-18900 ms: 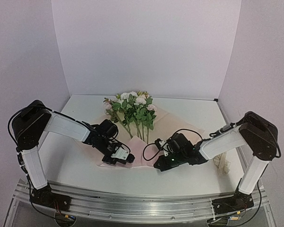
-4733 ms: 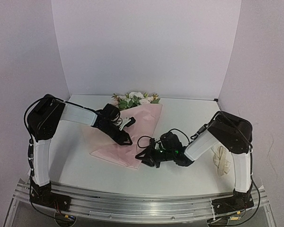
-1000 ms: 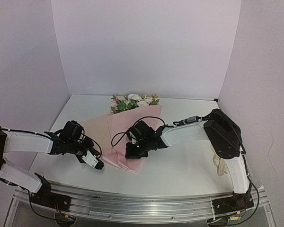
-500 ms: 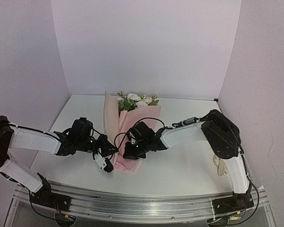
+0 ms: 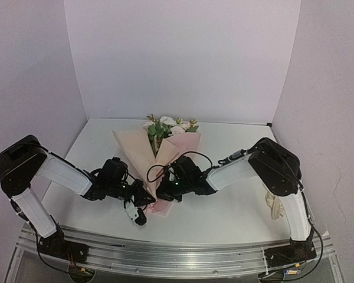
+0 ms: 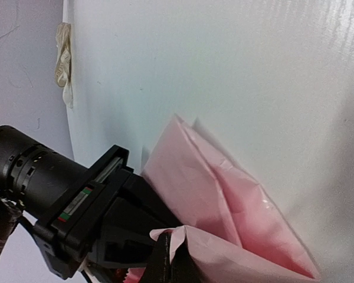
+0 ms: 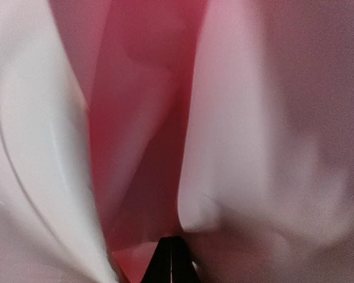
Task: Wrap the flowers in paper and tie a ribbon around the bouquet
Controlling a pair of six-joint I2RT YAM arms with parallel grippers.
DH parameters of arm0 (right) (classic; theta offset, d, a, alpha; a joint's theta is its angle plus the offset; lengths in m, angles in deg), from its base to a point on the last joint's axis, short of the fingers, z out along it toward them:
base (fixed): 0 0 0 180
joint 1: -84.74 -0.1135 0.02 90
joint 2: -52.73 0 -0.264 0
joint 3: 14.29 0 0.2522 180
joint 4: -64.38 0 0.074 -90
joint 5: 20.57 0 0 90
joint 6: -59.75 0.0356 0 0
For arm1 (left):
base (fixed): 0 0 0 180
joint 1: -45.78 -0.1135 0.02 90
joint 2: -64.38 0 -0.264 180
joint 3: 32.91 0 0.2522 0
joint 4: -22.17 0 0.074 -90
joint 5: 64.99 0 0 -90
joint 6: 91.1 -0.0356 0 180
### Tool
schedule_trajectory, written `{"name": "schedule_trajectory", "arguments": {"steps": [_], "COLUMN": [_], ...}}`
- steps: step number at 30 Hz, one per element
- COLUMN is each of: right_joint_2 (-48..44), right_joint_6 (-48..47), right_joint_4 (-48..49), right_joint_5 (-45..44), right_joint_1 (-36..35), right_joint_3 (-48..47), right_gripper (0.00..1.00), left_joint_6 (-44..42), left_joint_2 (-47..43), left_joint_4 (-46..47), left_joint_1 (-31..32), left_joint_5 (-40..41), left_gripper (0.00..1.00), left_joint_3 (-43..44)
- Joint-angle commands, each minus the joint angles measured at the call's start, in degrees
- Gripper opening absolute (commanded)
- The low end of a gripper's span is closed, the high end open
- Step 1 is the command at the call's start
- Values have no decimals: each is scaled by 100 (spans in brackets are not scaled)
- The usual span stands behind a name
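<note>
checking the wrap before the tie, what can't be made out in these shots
- Stems of the flowers: top view, wrapped inside the paper.
- Ribbon: top view, partly behind the right arm; lettering too small.
- Right gripper: right wrist view, blurred paper fills the frame, contact unclear.

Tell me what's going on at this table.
The robot is wrapping the flowers in the pink paper. The left gripper is shut on an edge of the sheet near the narrow end of the wrap, with one flap standing up beside the blooms. The right gripper, also shut, is pushed into the folds at that same end; whether it pinches paper is unclear. The ribbon lies untouched by the right edge of the table, so tying has not begun.
</note>
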Motion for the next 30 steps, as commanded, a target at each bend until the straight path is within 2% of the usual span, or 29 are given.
{"name": "schedule_trajectory", "arguments": {"steps": [1, 4, 10, 14, 16, 17, 18, 20, 24, 28, 30], "right_joint_2": [-228, -613, -880, -1267, -1473, -1569, -1653, -1845, -1874, -885, -379], "right_joint_6": [369, 522, 872, 528, 165, 28, -93, -170, -94, -381, -473], "right_joint_4": [25, 20, 10, -252, -331, -382, -496, -735, -794, -787, -790], "right_joint_5": [-363, -711, -893, -1030, -1026, -1026, -1130, -1494, -1745, -1088, -723], "right_joint_1": [100, 156, 456, 515, 507, 505, 506, 552, 763, 958, 1022], "right_joint_3": [228, 381, 496, 418, 439, 450, 459, 579, 640, -464, -1031], "right_gripper": [11, 19, 21, 39, 51, 64, 72, 80, 81, 75, 68], "left_joint_6": [-471, -475, -694, -780, -800, -828, -850, -864, -900, -1027, -1086], "left_joint_2": [156, 114, 181, 292, 321, 327, 338, 359, 360, 345, 350], "left_joint_4": [-570, -692, -1269, -1334, -1391, -1408, -1406, -1406, -1477, -1497, -1514], "left_joint_1": [92, 92, 94, 92, 97, 92, 95, 95, 96, 97, 93], "left_joint_5": [-294, -254, -186, -140, -162, -169, -172, -166, -124, -154, -147], "left_gripper": [0, 0, 0, 0, 0, 0, 0, 0, 0, 0, 0], "left_joint_3": [116, 64, 183, 244, 306, 327, 342, 374, 408, 379, 384]}}
